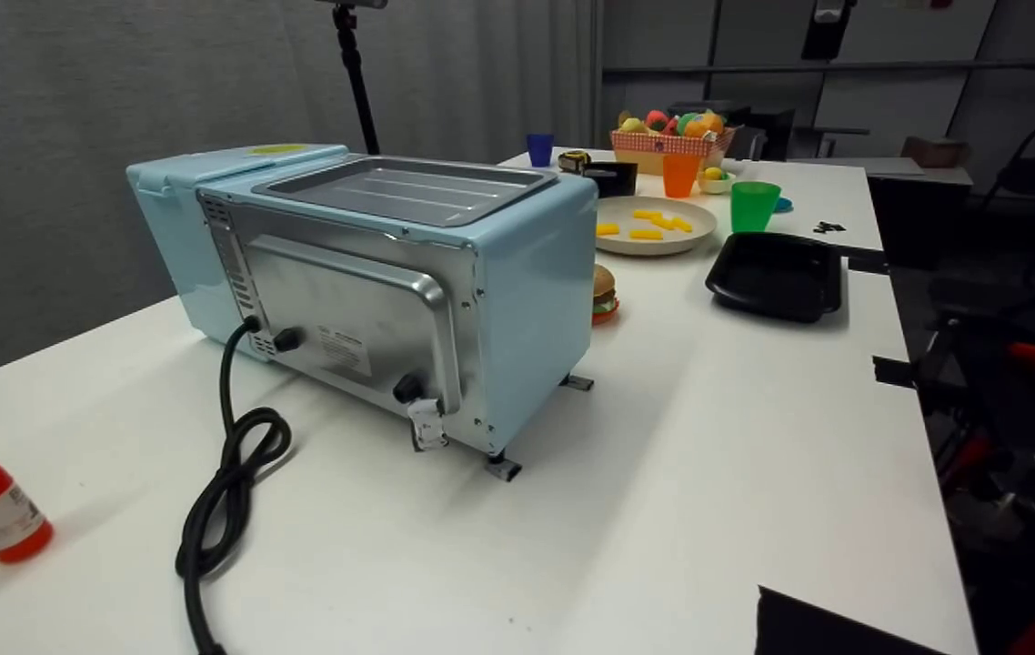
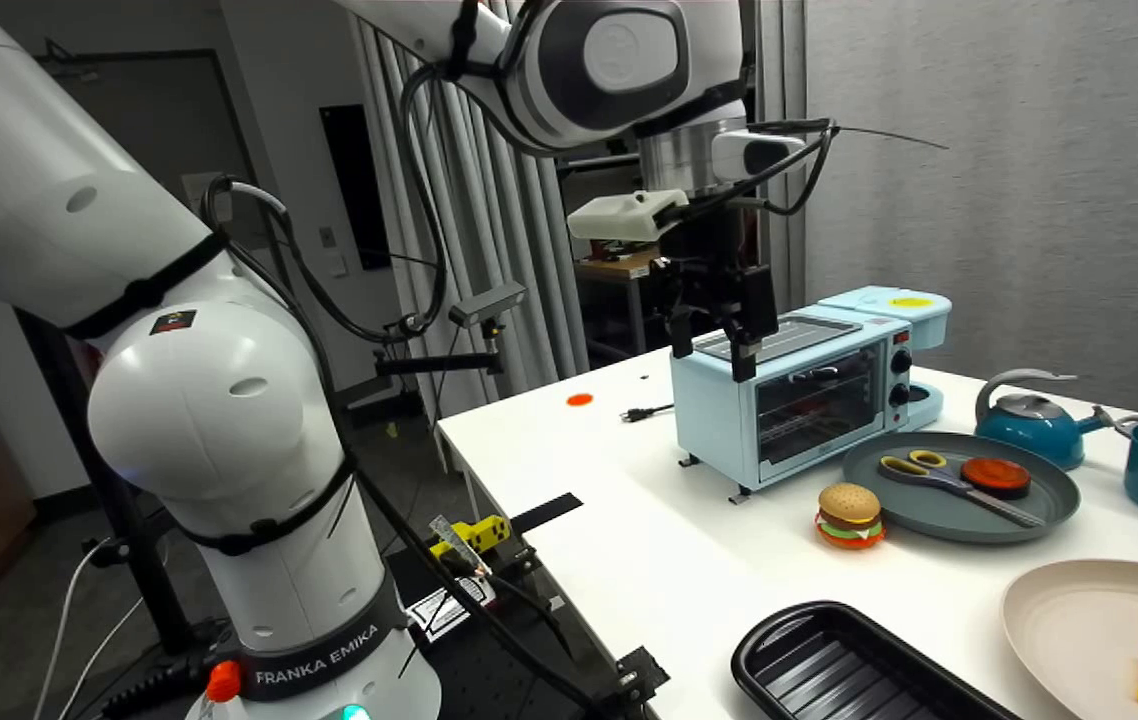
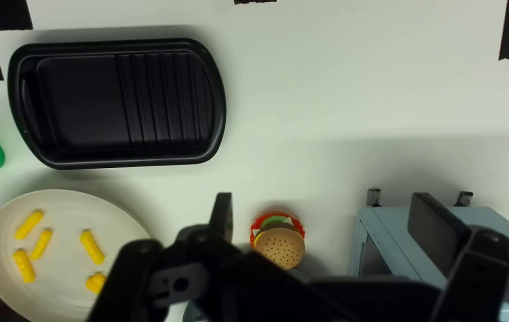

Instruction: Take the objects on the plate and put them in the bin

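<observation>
Five yellow sticks [image 3: 92, 247] are lying on the pale round plate [image 3: 60, 286], which is resting on the white tabletop [image 3: 308, 103] near a black tray [image 3: 86, 103]. A toy burger [image 3: 280, 247] is sitting between the plate and the blue oven [image 2: 809, 405]. Above the tabletop, the gripper [image 2: 713, 347] is hanging with its jaws wide apart.

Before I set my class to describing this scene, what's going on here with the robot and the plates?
The white robot arm holds its open gripper above the table, with nothing between the fingers. Five yellow pieces lie on the pale plate; they are probably what has to go in the bin. A black tray sits near that plate, but I can't tell whether it is the bin.
</observation>
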Robot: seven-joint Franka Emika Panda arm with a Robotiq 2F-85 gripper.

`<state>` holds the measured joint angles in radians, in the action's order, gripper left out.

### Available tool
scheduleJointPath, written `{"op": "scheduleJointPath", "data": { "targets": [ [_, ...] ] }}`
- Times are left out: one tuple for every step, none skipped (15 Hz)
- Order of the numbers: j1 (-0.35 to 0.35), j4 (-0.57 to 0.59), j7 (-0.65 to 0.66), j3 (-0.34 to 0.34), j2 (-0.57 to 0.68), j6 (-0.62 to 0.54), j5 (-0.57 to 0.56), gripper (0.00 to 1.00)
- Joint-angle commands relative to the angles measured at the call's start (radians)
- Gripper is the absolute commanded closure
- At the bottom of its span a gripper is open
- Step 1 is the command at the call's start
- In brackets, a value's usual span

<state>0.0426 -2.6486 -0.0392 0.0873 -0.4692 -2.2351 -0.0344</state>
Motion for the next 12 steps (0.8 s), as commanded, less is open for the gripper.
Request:
{"op": "scheduleJointPath", "data": {
  "targets": [
    [0.017,0.008,0.010,-0.007,0.019,-0.005,-0.002,0.00],
    [0.025,0.016,0.017,-0.006,0.035,-0.004,-0.009,0.00],
    [0.031,0.027,0.017,-0.002,0.044,0.001,-0.015,0.00],
    [0.042,0.039,0.022,0.003,0.059,0.001,-0.023,0.00],
    [0.051,0.049,0.025,0.006,0.071,-0.002,-0.028,0.00],
    [0.064,0.065,0.028,0.011,0.088,-0.004,-0.035,0.00],
    [0.077,0.080,0.031,0.016,0.104,-0.008,-0.042,0.00],
    [0.090,0.099,0.032,0.022,0.124,-0.012,-0.048,0.00],
    [0.103,0.122,0.036,0.029,0.148,-0.017,-0.053,0.00],
    [0.117,0.147,0.042,0.037,0.177,-0.023,-0.058,0.00],
    [0.131,0.174,0.052,0.045,0.209,-0.033,-0.067,0.00],
    [0.143,0.205,0.063,0.053,0.247,-0.047,-0.077,0.00]
  ]
}}
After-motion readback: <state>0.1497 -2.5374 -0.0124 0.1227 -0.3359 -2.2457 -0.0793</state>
